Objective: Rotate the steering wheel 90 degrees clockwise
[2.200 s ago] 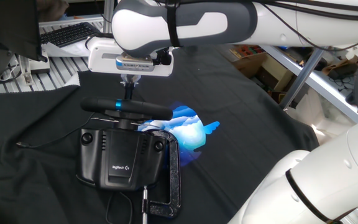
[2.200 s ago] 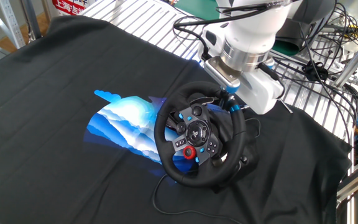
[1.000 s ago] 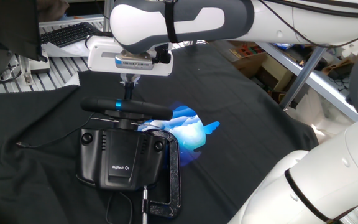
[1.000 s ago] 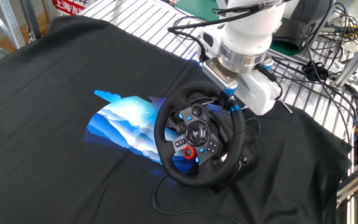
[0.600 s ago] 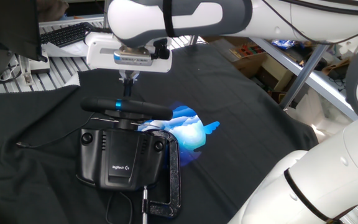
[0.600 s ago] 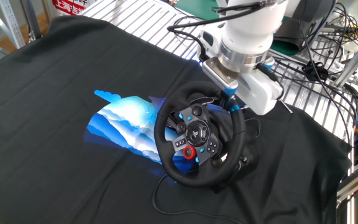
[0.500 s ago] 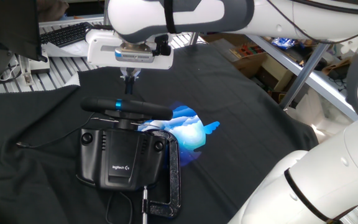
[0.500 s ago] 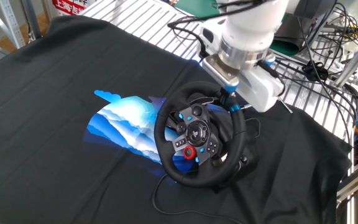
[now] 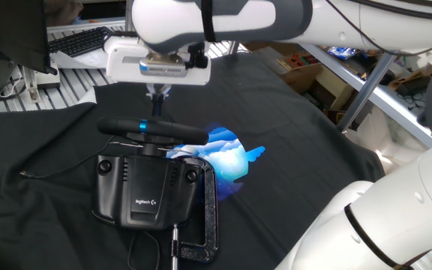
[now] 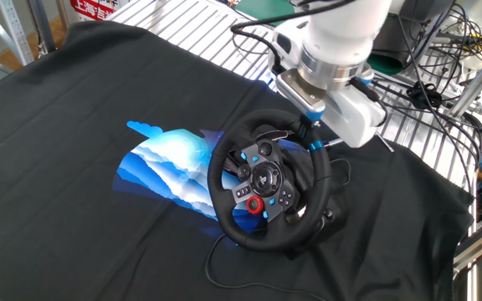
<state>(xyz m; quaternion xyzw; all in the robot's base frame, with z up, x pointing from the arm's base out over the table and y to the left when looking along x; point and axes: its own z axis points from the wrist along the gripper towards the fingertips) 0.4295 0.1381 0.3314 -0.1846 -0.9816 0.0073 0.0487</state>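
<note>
The steering wheel (image 9: pixel 178 133) shows edge-on in one fixed view, a black rim with a light-blue stripe (image 9: pixel 142 126). From the other fixed view I see its face, with the black rim (image 10: pixel 213 180) and the stripe (image 10: pixel 313 145) at the far right. My gripper (image 9: pixel 156 106) hangs just above the stripe and is clear of the rim. The other fixed view shows the gripper (image 10: pixel 312 127) a little over the rim's far edge. Its fingers are shut and hold nothing.
The black Logitech base (image 9: pixel 148 187) sits in front of the wheel, held by a metal C-clamp (image 9: pixel 210 217). A black cloth with a blue print (image 10: pixel 166 163) covers the table. A keyboard (image 9: pixel 85 39) lies behind, and cables lie on a wire rack (image 10: pixel 429 125).
My gripper has risen a little straight up. The wheel has not turned.
</note>
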